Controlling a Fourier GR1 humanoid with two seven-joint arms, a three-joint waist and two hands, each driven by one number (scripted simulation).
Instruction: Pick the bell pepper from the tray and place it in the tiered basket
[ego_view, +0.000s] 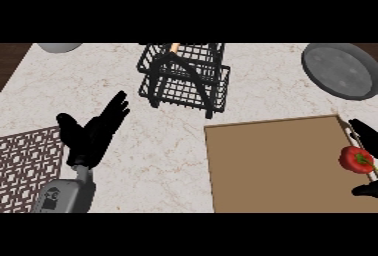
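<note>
A red bell pepper (356, 160) with a green stem lies near the right edge of the brown tray (280, 170). My right hand (363, 131) comes in at the view's right edge. Its fingers are just beyond the pepper and its thumb (365, 190) is just short of it, so the pepper sits in the gap between them. The hand looks open, with a gap left at the thumb; most of it is cut off by the edge. The black wire tiered basket (184, 75) stands at the back centre. My left hand (92, 132) rests open at the left, fingers up.
A grey round plate (339, 70) lies at the back right, beyond the tray. A pale bowl (59, 47) shows at the back left edge. A patterned lattice mat (26, 170) covers the counter's near left. An orange item (175, 47) sits in the basket's top tier.
</note>
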